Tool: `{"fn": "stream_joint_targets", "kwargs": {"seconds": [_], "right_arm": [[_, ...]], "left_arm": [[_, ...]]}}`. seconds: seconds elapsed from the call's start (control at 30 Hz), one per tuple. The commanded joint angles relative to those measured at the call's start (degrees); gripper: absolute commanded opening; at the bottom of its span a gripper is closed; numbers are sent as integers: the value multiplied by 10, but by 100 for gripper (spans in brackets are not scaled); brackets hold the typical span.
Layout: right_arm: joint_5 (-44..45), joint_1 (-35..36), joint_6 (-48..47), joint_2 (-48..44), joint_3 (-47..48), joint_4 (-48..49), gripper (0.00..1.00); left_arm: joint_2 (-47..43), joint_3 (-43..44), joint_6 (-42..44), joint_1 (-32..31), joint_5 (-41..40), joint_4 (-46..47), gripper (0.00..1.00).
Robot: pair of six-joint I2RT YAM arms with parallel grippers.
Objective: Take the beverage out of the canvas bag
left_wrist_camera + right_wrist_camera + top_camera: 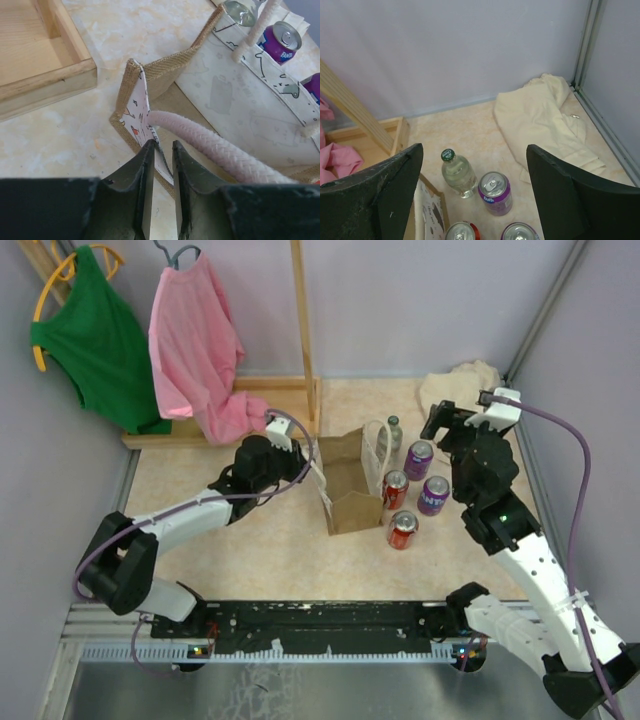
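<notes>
Left pincer (162, 148), seemingly, on canvas bag (235, 95) rim

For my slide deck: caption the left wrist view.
Left gripper pinches a wall of the canvas bag beside its rope handle; purple can beyond.

Coarse, matt tan weave is being shown on the outside of the canvas bag (167, 67), and a smooth, pale printed lining inside it. Its rope handle (215, 147) is being seen as thick, twisted white cord. Bright, glossy metal is being displayed by the purple can (282, 40). The counter (150, 25) is being seen as smooth, marbled beige with little sheen, the wooden frame (40, 60) as pale, bare-grained timber, and the left hand (162, 150) as dark, matt, scuffed plastic.
</notes>
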Motion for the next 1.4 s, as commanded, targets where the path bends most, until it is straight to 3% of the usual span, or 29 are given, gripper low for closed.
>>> {"fn": "stream_joint_targets", "kwargs": {"seconds": [0.0, 0.37, 0.73, 0.83, 1.07, 1.23, 1.37], "right_arm": [[-3, 4, 1, -8, 9, -26, 85], [32, 4, 33, -9, 12, -132, 93], [56, 4, 49, -3, 14, -146, 99], [65, 4, 57, 11, 26, -169, 99], [112, -2, 80, 64, 49, -225, 99], [65, -42, 69, 63, 57, -207, 99], [63, -43, 47, 65, 73, -197, 99]], "left_arm": [[9, 30, 35, -1, -29, -32, 25], [-21, 49, 91, 2, -117, -111, 29], [-66, 32, 119, 22, -164, -134, 33], [-72, 34, 126, 24, -163, -132, 44], [-94, 41, 142, 28, -189, -150, 54], [-139, 35, 128, 29, -182, -168, 76], [-184, 23, 114, 29, -183, -173, 80]]}}
